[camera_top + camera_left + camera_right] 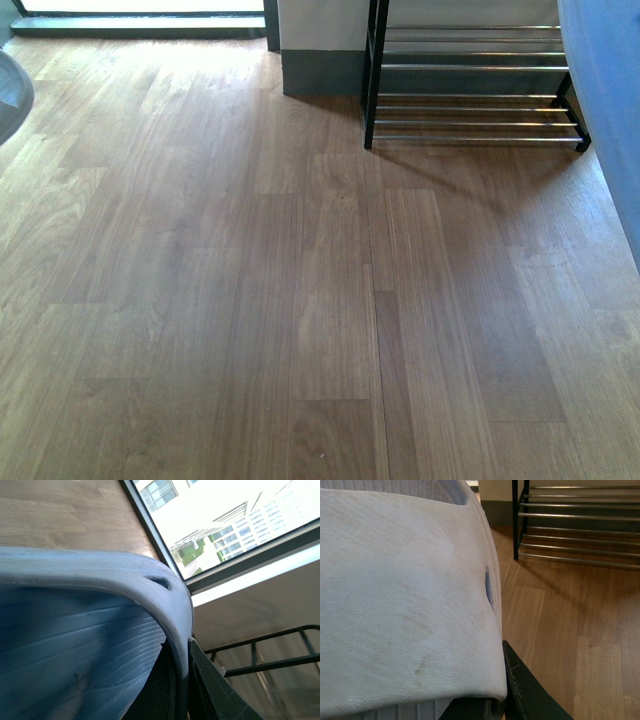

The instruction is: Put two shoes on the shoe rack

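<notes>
Pale slide (405,595) in right gripper (497,702)

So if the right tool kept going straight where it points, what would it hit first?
Probably the shoe rack: the right tool, shut on a pale slide, faces its lower rods across wooden floor. Depth is unclear, so it could meet floor first.

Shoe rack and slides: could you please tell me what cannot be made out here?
Shoe rack: top cut off by the front view's upper edge; right end partly hidden behind the blurred right slide.
Left slide: fills the left wrist view, edges cropping its shape.
</notes>
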### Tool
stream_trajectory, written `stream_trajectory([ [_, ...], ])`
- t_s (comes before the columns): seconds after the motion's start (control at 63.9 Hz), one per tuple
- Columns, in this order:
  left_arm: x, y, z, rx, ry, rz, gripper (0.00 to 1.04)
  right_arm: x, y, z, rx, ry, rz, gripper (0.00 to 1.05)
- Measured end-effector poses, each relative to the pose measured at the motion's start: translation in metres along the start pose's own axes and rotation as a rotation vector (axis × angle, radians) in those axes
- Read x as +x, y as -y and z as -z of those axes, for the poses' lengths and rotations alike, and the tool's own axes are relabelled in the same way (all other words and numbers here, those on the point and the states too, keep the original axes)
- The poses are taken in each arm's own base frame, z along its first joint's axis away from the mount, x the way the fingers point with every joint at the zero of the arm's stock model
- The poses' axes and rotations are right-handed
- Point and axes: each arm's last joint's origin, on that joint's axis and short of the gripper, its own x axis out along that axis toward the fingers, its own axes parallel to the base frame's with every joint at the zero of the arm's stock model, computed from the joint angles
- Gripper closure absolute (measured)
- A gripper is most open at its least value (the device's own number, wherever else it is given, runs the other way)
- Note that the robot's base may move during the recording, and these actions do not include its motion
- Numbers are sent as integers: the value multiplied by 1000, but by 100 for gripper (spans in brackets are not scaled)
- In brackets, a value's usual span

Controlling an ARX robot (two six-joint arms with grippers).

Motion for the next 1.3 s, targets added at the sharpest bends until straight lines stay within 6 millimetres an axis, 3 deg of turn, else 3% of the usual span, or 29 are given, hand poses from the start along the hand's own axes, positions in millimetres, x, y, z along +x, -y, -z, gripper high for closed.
stream_trajectory([
  [0.141,-39,19,-13,-14,31,19,103,0,0,0,0,0,0,103],
  [0.329,-68,38,-27,63,78,30,103,0,0,0,0,0,0,103],
  [1.299,-71,40,-28,99,79,41,103,0,0,0,0,0,0,103],
])
